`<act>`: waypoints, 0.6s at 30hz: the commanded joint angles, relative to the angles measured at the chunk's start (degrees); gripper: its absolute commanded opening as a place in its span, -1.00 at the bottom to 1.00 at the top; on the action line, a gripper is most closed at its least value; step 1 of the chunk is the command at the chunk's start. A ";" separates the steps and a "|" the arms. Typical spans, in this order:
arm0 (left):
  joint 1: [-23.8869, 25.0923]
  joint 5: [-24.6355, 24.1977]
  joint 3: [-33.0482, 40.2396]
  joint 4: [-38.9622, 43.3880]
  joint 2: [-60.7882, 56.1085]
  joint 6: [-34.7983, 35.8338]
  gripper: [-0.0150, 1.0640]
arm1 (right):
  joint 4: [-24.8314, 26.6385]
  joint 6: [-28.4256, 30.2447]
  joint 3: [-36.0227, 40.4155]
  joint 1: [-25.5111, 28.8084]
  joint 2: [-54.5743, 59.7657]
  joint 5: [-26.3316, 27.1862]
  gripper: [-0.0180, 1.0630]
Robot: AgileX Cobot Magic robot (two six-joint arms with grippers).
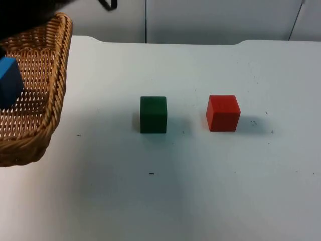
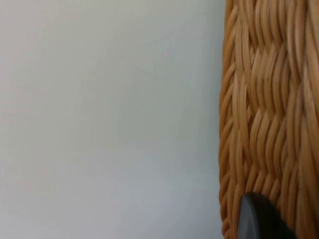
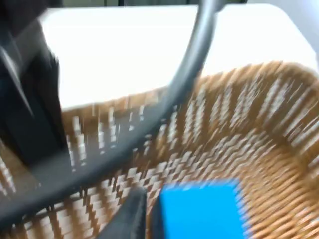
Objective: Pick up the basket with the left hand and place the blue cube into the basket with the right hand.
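The woven basket (image 1: 37, 95) hangs at the far left of the table, raised and tilted, with a shadow under it. Its wicker wall (image 2: 269, 109) stands right against my left gripper (image 2: 259, 221), which is shut on it. The blue cube (image 1: 9, 83) is inside the basket at its left side. In the right wrist view the blue cube (image 3: 202, 209) sits over the basket's woven floor (image 3: 259, 144), touching the black fingertip (image 3: 130, 214) of my right gripper (image 3: 149, 221), which is open. Black arm parts (image 1: 25, 12) cover the basket's far end.
A green cube (image 1: 153, 114) stands mid-table and a red cube (image 1: 223, 113) to its right, both apart from the basket. White table (image 1: 200, 191) stretches in front of them; the grey partition wall (image 1: 210, 20) closes the back.
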State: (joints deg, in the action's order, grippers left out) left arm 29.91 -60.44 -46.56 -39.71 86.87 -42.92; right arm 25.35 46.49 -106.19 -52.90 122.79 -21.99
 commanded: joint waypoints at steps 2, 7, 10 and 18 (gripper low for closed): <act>-0.30 0.10 -0.02 -1.88 2.05 -0.03 -0.98 | -0.78 0.17 -0.19 0.01 -6.06 -3.02 0.98; -0.30 4.50 -0.02 -2.26 6.96 -0.91 -0.98 | -1.65 -0.04 -0.19 2.30 -12.83 -10.54 0.98; -0.30 4.91 -0.02 -3.42 8.96 -3.95 -0.98 | -1.65 -0.04 -0.19 3.66 -14.63 -14.29 0.98; -0.40 7.28 -0.29 -11.87 15.12 -13.13 -0.98 | -1.56 -0.04 1.42 6.74 -16.03 -20.56 0.98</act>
State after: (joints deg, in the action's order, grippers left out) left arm 29.91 -52.90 -46.67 -47.84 101.26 -53.43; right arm 23.85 46.53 -105.76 -46.69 107.43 -41.35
